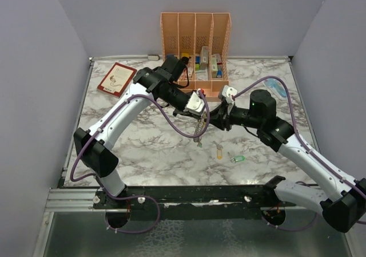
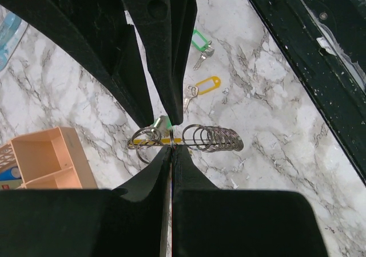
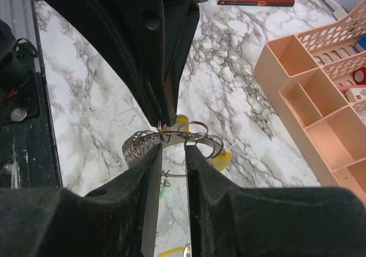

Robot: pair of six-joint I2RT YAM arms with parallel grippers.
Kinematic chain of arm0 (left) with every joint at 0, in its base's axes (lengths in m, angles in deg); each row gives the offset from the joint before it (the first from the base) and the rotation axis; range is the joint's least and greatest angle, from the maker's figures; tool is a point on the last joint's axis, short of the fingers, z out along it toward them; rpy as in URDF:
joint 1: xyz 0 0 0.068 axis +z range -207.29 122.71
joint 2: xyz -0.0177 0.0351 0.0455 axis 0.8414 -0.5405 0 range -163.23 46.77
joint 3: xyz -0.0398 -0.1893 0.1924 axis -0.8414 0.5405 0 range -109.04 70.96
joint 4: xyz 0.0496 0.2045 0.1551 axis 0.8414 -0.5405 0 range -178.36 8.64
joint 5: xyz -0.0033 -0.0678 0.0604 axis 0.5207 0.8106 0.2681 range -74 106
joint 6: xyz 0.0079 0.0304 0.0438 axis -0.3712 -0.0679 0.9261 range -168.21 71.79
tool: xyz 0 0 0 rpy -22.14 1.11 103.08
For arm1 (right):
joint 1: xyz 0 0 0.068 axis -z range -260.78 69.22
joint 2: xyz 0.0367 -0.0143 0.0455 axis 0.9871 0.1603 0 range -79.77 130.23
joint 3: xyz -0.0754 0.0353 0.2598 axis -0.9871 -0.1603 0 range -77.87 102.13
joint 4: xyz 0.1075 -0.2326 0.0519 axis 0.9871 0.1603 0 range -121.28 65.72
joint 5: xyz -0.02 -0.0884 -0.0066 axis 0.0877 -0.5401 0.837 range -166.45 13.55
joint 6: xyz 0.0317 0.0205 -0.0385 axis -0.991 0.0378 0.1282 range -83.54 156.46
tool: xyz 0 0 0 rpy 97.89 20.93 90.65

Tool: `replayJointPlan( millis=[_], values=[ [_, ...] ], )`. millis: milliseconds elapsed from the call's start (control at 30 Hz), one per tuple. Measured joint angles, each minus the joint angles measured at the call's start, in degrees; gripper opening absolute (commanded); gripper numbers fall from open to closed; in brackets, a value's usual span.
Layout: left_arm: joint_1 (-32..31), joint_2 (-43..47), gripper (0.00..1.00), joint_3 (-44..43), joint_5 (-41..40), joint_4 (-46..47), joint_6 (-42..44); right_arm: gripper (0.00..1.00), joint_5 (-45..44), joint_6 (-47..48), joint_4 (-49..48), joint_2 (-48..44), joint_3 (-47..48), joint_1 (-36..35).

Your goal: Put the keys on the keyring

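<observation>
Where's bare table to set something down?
Free: near-left marble between the left arm and front rail; left strip below the book. Crowded: centre, where left pincer and right pincer meet at the keyring, with yellow key and green key just in front.

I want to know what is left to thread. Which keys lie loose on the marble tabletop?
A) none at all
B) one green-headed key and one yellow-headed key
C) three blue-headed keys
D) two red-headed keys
B: a green-headed key and a yellow-headed key lie side by side, not touching, on the marble table. The left wrist view shows the same two keys.
</observation>
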Motion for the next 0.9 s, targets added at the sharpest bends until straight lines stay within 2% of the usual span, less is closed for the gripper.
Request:
replayJointPlan(
  millis=[367, 667, 900],
  values=[
    [0.02, 0.0, 0.0, 0.0, 0.07, 0.0, -0.09, 0.23, 0.52, 1.84, 2.51, 2.4, 4.55, 0.0],
    [0.0, 0.0, 0.0, 0.0, 0.07, -0.07, -0.13, 0.24, 0.68, 2.64, 3.8, 3.39, 4.7, 0.0],
    [0.0, 0.0, 0.0, 0.11, -0.11, -0.09, -0.13, 0.31, 0.66, 2.64, 5.38, 3.28, 4.7, 0.02]
  ],
)
